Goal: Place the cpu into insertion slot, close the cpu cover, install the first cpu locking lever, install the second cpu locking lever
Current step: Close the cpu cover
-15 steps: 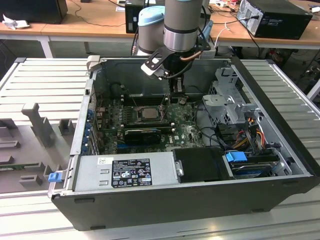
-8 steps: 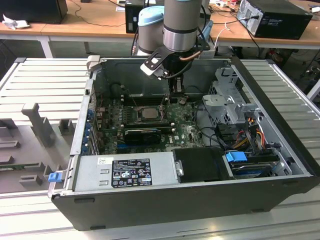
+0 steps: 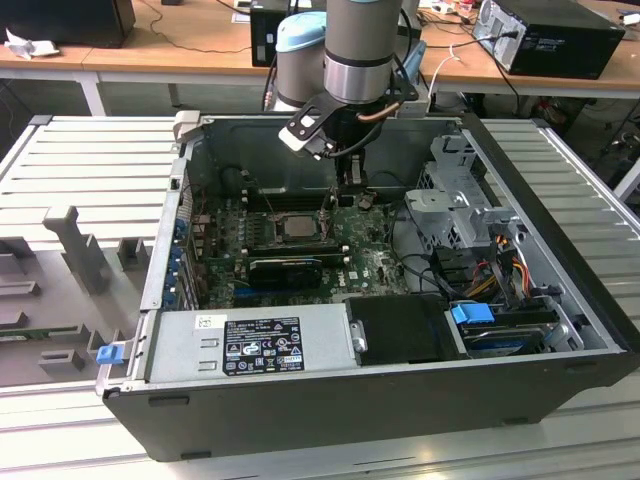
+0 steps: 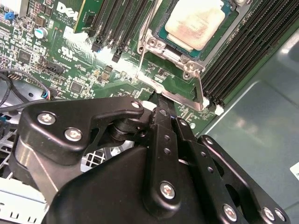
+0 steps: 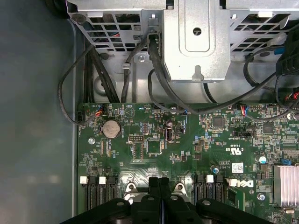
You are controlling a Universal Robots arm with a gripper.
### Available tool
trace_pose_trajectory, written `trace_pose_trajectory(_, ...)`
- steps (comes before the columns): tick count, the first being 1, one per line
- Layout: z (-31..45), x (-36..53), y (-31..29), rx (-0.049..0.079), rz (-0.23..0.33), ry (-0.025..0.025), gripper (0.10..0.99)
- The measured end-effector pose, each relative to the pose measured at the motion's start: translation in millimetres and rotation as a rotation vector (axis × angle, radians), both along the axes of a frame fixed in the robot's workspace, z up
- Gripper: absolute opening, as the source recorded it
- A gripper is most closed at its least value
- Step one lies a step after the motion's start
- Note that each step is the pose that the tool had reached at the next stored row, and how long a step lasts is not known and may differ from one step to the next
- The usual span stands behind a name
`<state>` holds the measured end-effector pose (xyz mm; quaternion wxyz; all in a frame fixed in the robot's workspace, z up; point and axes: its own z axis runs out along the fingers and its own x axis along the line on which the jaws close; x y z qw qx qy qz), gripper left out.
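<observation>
Your cpu (image 4: 194,23) lies flat in the slot (image 4: 152,45), pale metal face up. The cover (image 4: 184,52) stands open beside it as a thin silvery frame. In the second wrist view a thin lever (image 4: 143,42) runs along one side of the socket, and a second lever (image 4: 201,91) stands at the corner nearest the jaws. You cannot tell from here whether either one is latched.

The jaws are clenched: in the first wrist view the two black fingers (image 5: 154,191) press together with no gap. Their tips sit right at the silvery bar on the socket's near edge. Whether they pinch anything there you cannot tell.

In the exterior view the arm (image 3: 355,50) reaches down into the open case (image 3: 400,400), with the jaws just to that view's right of the cpu (image 3: 298,226). The green motherboard (image 5: 187,140) spreads around the socket, with black memory slots (image 4: 243,51) alongside it. The grey drive cage (image 5: 196,37) and its black cables (image 5: 159,74) lie beyond. The case rests on a slatted grey worktop (image 3: 90,160).
</observation>
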<state>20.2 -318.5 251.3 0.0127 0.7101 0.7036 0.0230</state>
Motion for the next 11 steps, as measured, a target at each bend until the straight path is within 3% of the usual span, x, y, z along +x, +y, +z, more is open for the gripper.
trace_pose_trajectory(11,0.0,-5.2,0.0,0.0,0.0,0.0,0.106)
